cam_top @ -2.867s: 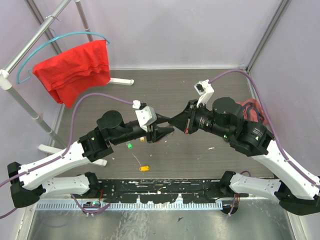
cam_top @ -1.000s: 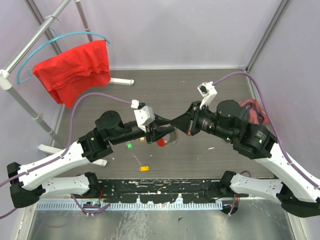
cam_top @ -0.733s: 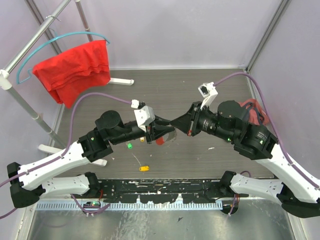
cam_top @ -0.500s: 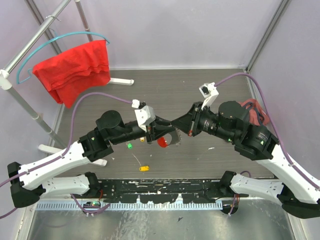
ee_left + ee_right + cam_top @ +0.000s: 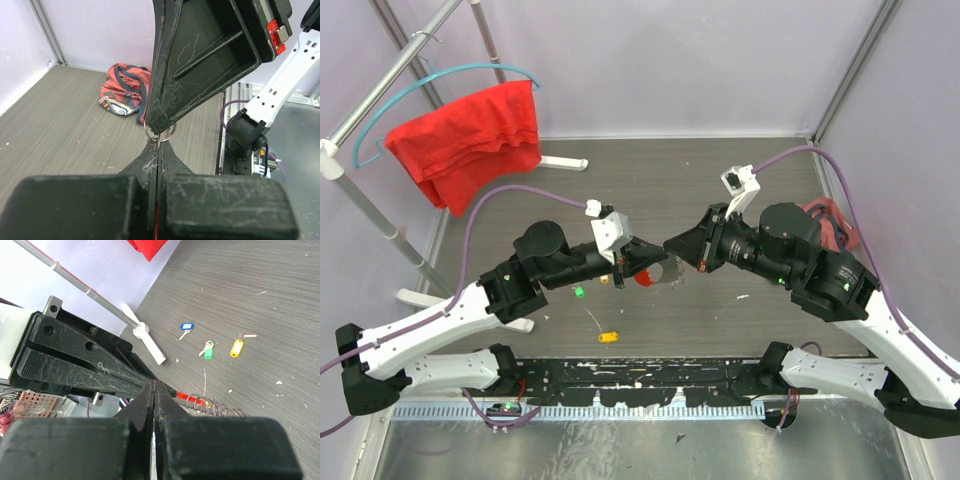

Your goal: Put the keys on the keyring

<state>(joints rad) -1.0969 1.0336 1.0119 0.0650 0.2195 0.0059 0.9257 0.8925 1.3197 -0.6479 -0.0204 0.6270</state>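
Note:
Both grippers meet tip to tip above the middle of the table. The left gripper (image 5: 658,262) (image 5: 158,146) is shut, with a sliver of the keyring's red bar showing between its jaws. The right gripper (image 5: 668,246) (image 5: 155,385) is shut on the keyring's wire loop (image 5: 170,135). The keyring (image 5: 648,280) (image 5: 210,404) hangs just below the tips, red bar joined to wavy silver coils. On the table lie loose keys: blue tag (image 5: 186,326), green tag (image 5: 208,351) (image 5: 578,292), yellow tag (image 5: 236,347) and an orange tag (image 5: 608,337).
A red cloth (image 5: 470,135) hangs on a teal hanger from a metal rack at the back left. The rack's white foot (image 5: 142,337) lies near the keys. A crumpled red and blue bundle (image 5: 825,220) (image 5: 122,92) sits by the right wall.
The left gripper has closed from partly open onto the keyring's red bar. The right gripper has shifted slightly right. The right gripper stayed shut.

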